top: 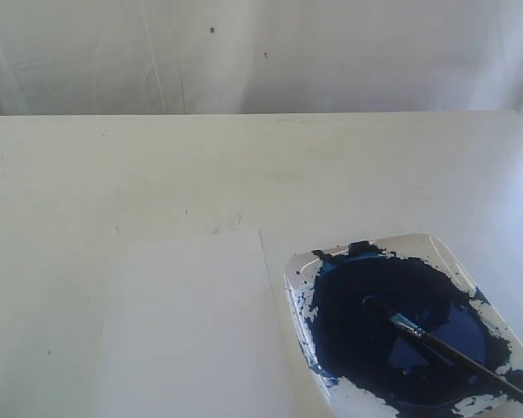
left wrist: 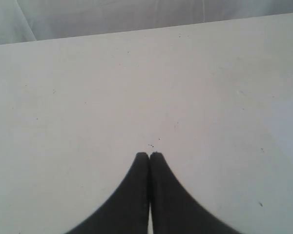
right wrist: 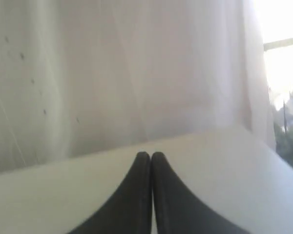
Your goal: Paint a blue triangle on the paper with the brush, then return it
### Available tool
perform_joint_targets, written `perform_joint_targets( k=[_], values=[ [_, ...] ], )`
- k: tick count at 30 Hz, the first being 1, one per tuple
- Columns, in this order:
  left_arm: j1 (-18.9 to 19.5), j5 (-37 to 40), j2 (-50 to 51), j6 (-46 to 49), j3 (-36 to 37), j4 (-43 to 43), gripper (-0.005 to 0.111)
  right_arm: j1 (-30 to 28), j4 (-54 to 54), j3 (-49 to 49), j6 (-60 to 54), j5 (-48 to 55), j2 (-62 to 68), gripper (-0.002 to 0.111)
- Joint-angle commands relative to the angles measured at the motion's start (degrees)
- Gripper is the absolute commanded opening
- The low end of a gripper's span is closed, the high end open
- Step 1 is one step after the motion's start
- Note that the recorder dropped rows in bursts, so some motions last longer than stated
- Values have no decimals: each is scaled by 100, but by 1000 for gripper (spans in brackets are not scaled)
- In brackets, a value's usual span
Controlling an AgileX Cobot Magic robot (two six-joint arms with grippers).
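The brush (top: 453, 350) lies in the white paint tray (top: 436, 248) at the front right, its bristle tip sunk in the dark blue paint and its black handle running off toward the lower right corner. The paper (top: 192, 322) lies flat just left of the tray and is blank; no blue triangle shows on it. Neither gripper appears in the exterior view. My left gripper (left wrist: 149, 155) is shut, empty, over bare table. My right gripper (right wrist: 150, 154) is shut and empty too, pointing across the table toward the white backdrop.
A cream table (top: 244, 174) stretches back to a white cloth backdrop (top: 261, 52). The tray's blue paint pool (top: 392, 331) has splashed over its rim. A bright window (right wrist: 283, 58) shows past the backdrop's edge in the right wrist view.
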Motion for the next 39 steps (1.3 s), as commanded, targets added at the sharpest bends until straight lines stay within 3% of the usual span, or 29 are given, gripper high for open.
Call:
perform_joint_targets(
  k=[1, 6, 7, 11, 13, 16, 22, 24, 27, 29, 31, 36, 39],
  values=[
    [-29, -9, -28, -13, 22, -31, 0, -29, -38, 14, 125, -1398, -30, 0],
    [-29, -9, -28, -13, 22, -31, 0, -29, 0, 14, 1960, -1813, -30, 0],
    [-29, -9, -28, -13, 22, -31, 0, -29, 0, 14, 2420, -1518, -30, 0],
    [-29, -9, -28, -13, 22, -31, 0, -29, 86, 14, 4114, 1389, -30, 0],
    [-29, -9, -28, -13, 22, -31, 0, -29, 526, 14, 4506, 2021, -30, 0],
    [-29, -9, -28, -13, 22, -31, 0, -19, 2212, 14, 3962, 1920, -30, 0],
    [-29, -9, -28, -13, 22, -31, 0, -19, 2600, -491, 1969, 1980, 214, 0],
    [-29, -9, -28, -13, 22, -31, 0, -19, 2600, -1283, 921, 2539, 1063, 0],
    [-29, -9, -28, -13, 22, -31, 0, -19, 2600, -3007, -1322, 4417, 3168, 0],
    [-29, -9, -28, -13, 22, -31, 0, -19, 2600, -3921, -2112, 6063, 4588, 0],
    [-29, -9, -28, -13, 22, -31, 0, 44, 2580, -4350, -2628, 7009, 5726, 0],
    [-29, -9, -28, -13, 22, -31, 0, 751, 2194, -4271, -2507, 7125, 6623, 0],
    [-29, -9, -28, -13, 22, -31, 0, 1151, 1276, -4092, -1708, 7120, 6667, 0]
  ],
)
